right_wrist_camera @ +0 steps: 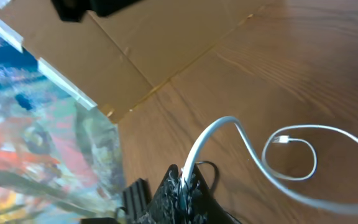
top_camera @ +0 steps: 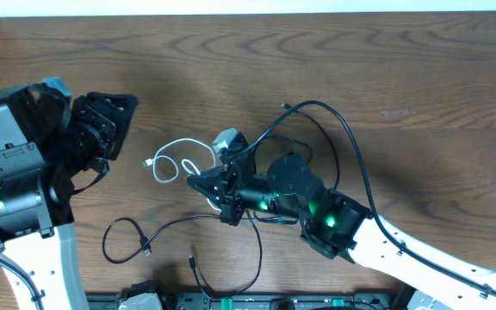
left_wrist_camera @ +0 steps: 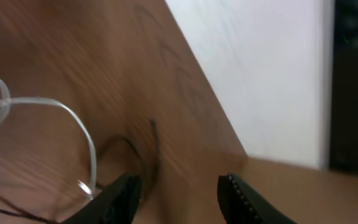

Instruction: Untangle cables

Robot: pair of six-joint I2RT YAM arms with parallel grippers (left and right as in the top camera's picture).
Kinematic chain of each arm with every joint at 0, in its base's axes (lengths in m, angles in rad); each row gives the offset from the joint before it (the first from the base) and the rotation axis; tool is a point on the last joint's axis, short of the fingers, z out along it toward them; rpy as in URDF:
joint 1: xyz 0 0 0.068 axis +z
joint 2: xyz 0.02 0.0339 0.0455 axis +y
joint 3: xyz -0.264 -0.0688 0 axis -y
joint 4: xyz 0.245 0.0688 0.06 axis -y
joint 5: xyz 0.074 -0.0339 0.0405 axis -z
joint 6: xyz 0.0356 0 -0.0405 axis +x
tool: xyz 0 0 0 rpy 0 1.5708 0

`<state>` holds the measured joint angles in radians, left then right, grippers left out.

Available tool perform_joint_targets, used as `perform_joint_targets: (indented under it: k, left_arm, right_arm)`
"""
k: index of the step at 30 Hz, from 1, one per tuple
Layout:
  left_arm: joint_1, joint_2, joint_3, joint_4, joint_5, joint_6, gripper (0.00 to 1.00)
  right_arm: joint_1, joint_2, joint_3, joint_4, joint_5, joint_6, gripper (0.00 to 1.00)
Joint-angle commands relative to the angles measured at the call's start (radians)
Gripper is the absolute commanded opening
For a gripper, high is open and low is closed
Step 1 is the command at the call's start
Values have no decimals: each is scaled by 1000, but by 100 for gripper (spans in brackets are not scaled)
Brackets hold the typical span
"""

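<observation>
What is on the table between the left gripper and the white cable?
Nothing. In the overhead view, only bare wooden table lies between the open left gripper and the white cable.

White cable (left_wrist_camera: pixel 42 99) is blurred and cut off at 9 o'clock in the left wrist view, cut off at 4 o'clock in the right wrist view, and black cable (top_camera: pixel 348 133) is partly hidden under right arm (top_camera: pixel 295 181) overhead.

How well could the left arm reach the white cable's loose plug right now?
Probably yes: the left gripper is open, only bare table lies between it and the plug, and the right gripper clamps the white cable farther along.
</observation>
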<state>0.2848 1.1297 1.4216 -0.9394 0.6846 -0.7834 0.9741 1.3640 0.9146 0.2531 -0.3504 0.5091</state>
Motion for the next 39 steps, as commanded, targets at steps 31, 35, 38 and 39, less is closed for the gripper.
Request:
perform_joint_targets:
  k: [31, 35, 38, 39]
  left_arm:
    - [-175, 0, 6, -138, 225, -42, 29]
    - [-192, 0, 6, -160, 179, -42, 29]
    - [-192, 0, 6, -159, 179, -42, 29]
    - [-192, 0, 6, -160, 179, -42, 29]
  right_arm:
    - [-24, -12, 7, 201, 45, 18, 1]
    - [-25, -12, 7, 203, 45, 16, 1]
    - [-32, -12, 7, 203, 45, 13, 1]
    - [-35, -12, 7, 203, 45, 13, 1]
